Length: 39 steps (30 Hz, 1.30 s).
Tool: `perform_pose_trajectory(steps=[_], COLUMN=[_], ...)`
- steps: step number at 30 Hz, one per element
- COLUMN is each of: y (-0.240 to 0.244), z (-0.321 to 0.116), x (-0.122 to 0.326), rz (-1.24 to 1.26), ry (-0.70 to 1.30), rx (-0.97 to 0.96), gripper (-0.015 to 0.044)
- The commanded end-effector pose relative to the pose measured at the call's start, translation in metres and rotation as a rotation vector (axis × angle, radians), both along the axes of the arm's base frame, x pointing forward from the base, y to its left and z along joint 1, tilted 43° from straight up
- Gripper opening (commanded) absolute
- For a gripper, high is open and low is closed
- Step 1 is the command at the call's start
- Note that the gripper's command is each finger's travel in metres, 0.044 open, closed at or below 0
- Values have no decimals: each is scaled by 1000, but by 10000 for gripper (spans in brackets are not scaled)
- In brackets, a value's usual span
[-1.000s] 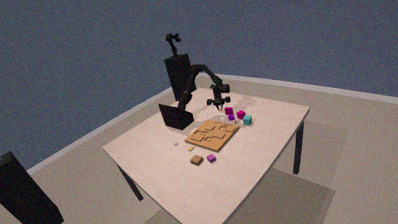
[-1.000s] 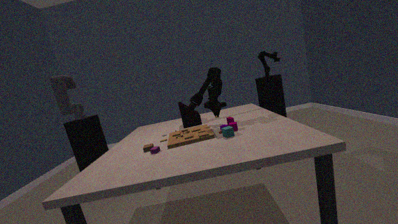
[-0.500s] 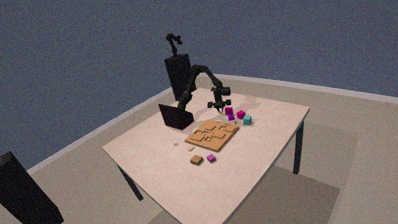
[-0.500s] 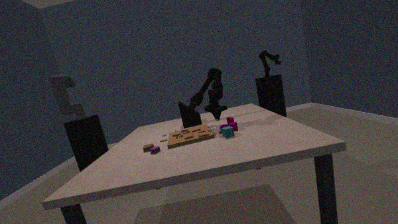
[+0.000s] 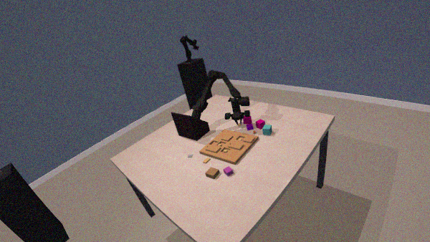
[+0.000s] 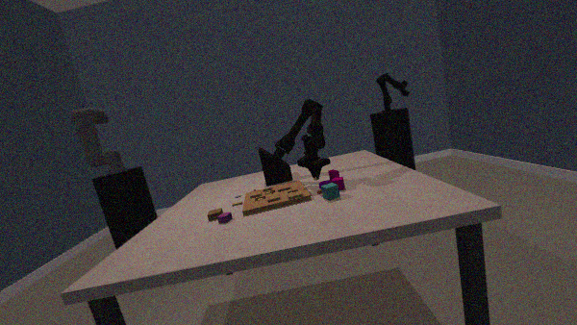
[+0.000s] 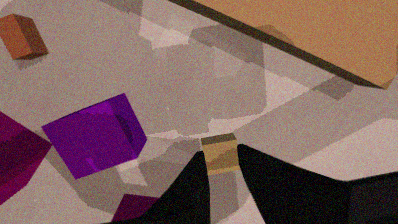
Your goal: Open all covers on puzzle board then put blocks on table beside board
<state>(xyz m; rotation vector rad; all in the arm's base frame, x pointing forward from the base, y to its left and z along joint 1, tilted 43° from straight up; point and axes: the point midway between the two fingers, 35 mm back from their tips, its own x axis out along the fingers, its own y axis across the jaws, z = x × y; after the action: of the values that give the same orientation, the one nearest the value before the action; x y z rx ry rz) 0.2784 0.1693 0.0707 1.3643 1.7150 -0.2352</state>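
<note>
My gripper (image 5: pixel 239 123) (image 6: pixel 315 178) (image 7: pixel 220 154) is shut on a small tan block (image 7: pixel 221 157), held above the table off the board's corner. The orange-brown puzzle board (image 5: pixel 231 158) (image 6: pixel 260 208) (image 7: pixel 340 25) lies flat; its covers and wells are too small to tell apart. Beside it rest a purple block (image 5: pixel 249 127) (image 7: pixel 92 142), a small orange block (image 5: pixel 254 132) (image 7: pixel 21 39), two magenta blocks (image 5: pixel 247 120) (image 5: pixel 260 124) and a teal block (image 5: pixel 267 129) (image 6: pixel 330 191). Off its opposite side lie a brown block (image 5: pixel 212 173) (image 6: pixel 214 214), a violet block (image 5: pixel 228 171) (image 6: pixel 224 217) and a thin yellow piece (image 5: pixel 206 160).
A small grey piece (image 5: pixel 190 156) lies near the yellow piece. The arm's dark base (image 5: pixel 190 127) (image 6: pixel 275 168) stands behind the board. The purple and magenta blocks stand close to the gripper's side. Other arms on dark pedestals stand off the table.
</note>
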Motion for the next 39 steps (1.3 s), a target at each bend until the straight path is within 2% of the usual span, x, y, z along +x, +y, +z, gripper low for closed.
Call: perform_pose_trajectory(steps=[1, 18, 32, 39], y=[3, 22, 19, 4], z=[-5, -23, -19, -4], x=[0, -4, -4, -2], rz=[-5, -6, 0, -2], ry=[1, 2, 1, 1], rx=[-3, 4, 6, 2], gripper=[80, 80, 440, 440])
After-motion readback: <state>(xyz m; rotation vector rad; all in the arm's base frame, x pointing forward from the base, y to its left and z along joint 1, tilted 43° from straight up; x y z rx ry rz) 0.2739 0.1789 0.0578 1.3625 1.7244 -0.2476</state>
